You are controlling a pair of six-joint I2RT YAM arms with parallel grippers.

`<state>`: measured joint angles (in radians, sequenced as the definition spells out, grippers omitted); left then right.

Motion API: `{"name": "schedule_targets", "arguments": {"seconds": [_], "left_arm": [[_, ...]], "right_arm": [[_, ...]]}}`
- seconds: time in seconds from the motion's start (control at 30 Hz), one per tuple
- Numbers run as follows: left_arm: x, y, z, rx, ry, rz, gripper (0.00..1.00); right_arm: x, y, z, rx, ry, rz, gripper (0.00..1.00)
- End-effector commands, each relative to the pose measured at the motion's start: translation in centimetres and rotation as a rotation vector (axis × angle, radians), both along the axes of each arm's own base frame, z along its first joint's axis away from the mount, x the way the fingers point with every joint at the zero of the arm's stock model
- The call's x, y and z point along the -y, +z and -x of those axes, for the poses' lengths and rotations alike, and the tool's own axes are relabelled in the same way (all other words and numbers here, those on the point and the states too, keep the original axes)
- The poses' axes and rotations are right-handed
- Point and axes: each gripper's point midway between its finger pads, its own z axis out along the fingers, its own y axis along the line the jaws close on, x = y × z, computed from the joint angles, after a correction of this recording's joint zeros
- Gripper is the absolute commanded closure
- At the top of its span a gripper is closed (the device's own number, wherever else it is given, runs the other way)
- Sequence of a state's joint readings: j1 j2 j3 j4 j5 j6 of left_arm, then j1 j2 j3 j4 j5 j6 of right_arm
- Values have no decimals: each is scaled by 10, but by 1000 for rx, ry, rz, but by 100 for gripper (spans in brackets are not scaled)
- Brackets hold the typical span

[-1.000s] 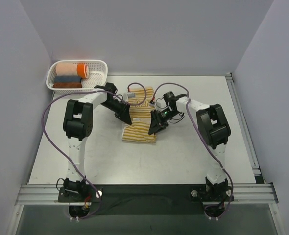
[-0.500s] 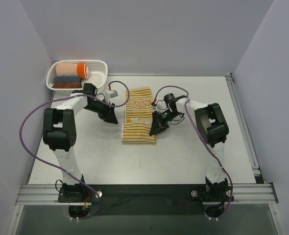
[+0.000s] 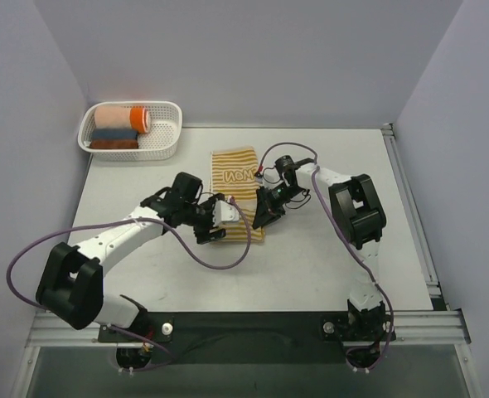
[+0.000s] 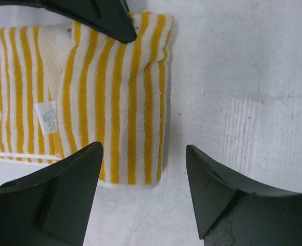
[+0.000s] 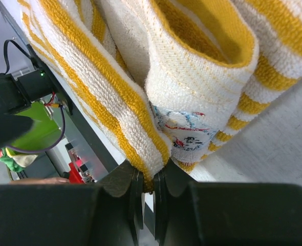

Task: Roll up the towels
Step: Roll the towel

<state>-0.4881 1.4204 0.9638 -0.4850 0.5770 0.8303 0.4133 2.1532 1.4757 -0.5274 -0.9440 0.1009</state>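
The yellow-and-white striped towel lies folded at mid-table, its white lettering showing on the far part. My left gripper is open and empty over the towel's near-left corner. In the left wrist view the gripper has its fingers either side of that corner of the towel. My right gripper is shut on the towel's right edge. In the right wrist view the gripper pinches a striped fold of the towel, next to the small cartoon figure.
A white basket at the back left holds a peach-and-orange roll, a grey-blue roll and a reddish-brown roll. A finger of the right gripper shows at the top of the left wrist view. Grey walls enclose the table.
My left arm has swung from the towel's far-left side round to its near-left corner, with the gripper open. My right gripper has stayed shut on the towel's right edge.
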Motion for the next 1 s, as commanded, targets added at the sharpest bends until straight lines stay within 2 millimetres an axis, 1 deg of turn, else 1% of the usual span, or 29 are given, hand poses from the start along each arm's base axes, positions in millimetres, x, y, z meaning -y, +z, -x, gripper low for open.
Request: {"name": "schedule_targets", "arguments": {"seconds": [0.0,0.03,0.1,0.13,0.17,0.2,0.27,0.3,0.33,0.4,0.43,0.47,0.5,0.53,0.57,0.63,0.67,0.73,0.77,0.8,0.83,0.87,0.97], "left_arm": [[13,-4,-24,241,-44,-78,24],[15,-9,-23,232,-44,-89,24],[17,-29,-20,188,-58,-131,29],[14,-38,-20,185,-68,-164,32],[9,-53,-18,159,-78,-202,35],[1,-66,-11,126,-93,-243,43],[-14,-84,-4,94,-130,-301,53],[-23,-96,7,40,-149,-330,61],[-29,-100,10,17,-160,-327,65],[-35,-105,15,-35,-156,-328,70],[-32,-102,15,-49,-158,-312,75],[-34,-102,14,-67,-152,-311,76],[-34,-103,16,-90,-151,-310,77],[-30,-98,14,-94,-148,-292,76],[-30,-96,11,-97,-144,-284,75],[-26,-93,12,-109,-147,-266,70],[-25,-89,11,-113,-150,-261,69],[-21,-86,12,-121,-159,-246,67],[-20,-85,12,-125,-161,-244,65],[-20,-86,14,-132,-162,-245,64],[-20,-86,14,-138,-162,-244,63],[-21,-87,15,-142,-163,-248,60],[-20,-88,15,-157,-149,-248,55]], "right_arm": [[5,-3,0,1,14,44,100],[4,-2,-1,3,16,45,100],[4,-2,-1,0,19,48,100],[5,-1,-3,7,17,47,100],[5,1,-2,4,21,48,100],[7,1,-3,14,29,51,100],[11,3,-7,30,32,63,100],[13,5,-9,41,34,64,100],[15,5,-11,45,31,70,100],[18,10,-17,56,21,70,100],[19,11,-19,62,23,69,100],[21,12,-19,54,18,75,100],[22,14,-21,57,16,74,100],[23,15,-20,45,14,80,96],[25,16,-19,44,16,80,85],[29,18,-17,54,31,89,76],[32,25,-18,78,33,87,69],[35,36,-20,101,24,67,67],[35,50,-22,132,18,36,66],[33,66,-24,131,7,-44,66],[30,76,-29,155,0,-83,66],[28,90,-32,183,-8,-107,66],[9,121,-35,207,-41,-200,65]]}}
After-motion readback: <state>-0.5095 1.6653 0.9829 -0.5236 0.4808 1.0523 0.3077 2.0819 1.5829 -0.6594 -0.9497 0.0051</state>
